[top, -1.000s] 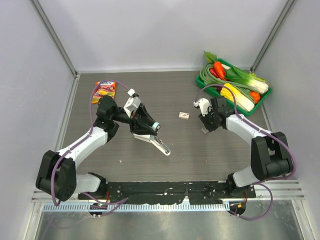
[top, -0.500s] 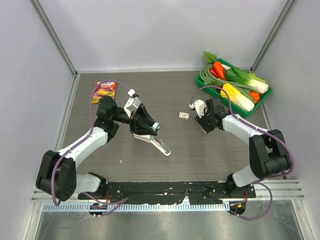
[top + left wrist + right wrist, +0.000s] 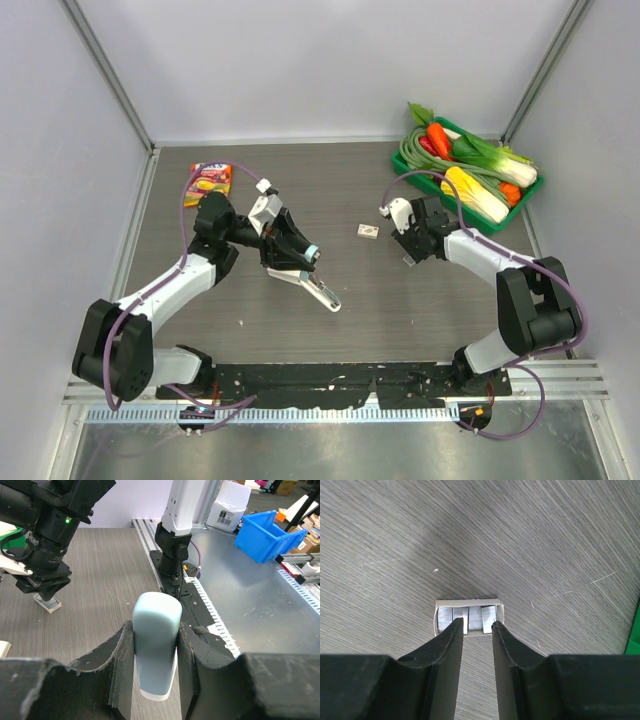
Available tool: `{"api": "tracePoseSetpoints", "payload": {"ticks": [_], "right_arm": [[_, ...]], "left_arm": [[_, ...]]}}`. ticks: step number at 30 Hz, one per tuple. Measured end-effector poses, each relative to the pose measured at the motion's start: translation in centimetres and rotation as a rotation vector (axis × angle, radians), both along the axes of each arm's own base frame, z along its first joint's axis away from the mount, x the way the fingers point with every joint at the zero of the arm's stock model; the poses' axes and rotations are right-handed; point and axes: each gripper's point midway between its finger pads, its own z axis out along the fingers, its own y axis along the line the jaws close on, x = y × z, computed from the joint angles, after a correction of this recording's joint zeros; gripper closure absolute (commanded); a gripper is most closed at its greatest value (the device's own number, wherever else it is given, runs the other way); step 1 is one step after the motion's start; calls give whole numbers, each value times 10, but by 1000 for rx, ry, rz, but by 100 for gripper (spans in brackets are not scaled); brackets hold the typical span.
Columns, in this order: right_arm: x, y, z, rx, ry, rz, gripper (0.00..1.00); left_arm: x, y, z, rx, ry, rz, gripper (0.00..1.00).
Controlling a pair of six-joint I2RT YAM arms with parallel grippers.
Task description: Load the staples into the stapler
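1. The left gripper is clamped on the stapler near the middle of the table, a little toward the left edge. The left wrist view shows the stapler's pale blue body pinched between both fingers. Arm and stapler sit just as they did a second ago.
2. The stapler's metal end points toward the near edge and the right side.
3. The right gripper hangs over the right half of the table. Over the last second it has shifted slightly toward the left edge, with barely any change in the last half second.
4. Its fingers are a narrow gap apart and grip nothing. Their tips stand at the near rim of the open staple tray, which holds silver strips.
5. The tray lies flat on the table, just below the right gripper in the top view. It has not moved.
6. The staples box, whitish with a reddish mark, lies apart between the two grippers, toward the far edge. It is unmoved.
7. A green basket of vegetables fills the far right corner.
8. A snack packet lies near the far left corner.
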Motion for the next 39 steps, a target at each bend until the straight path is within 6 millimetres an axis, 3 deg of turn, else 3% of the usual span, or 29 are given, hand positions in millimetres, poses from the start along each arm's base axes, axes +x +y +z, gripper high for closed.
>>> {"api": "tracePoseSetpoints", "payload": {"ticks": [11,28,39], "right_arm": [[-1,-4,-12,-25,33,-13,67],[4,-12,-10,21,38,-48,70],[1,-6,-15,55,85,-30,70]], "left_arm": [[1,0,-2,2,6,6,100],[2,-2,-5,5,15,7,100],[2,-2,-5,5,15,6,100]]}}
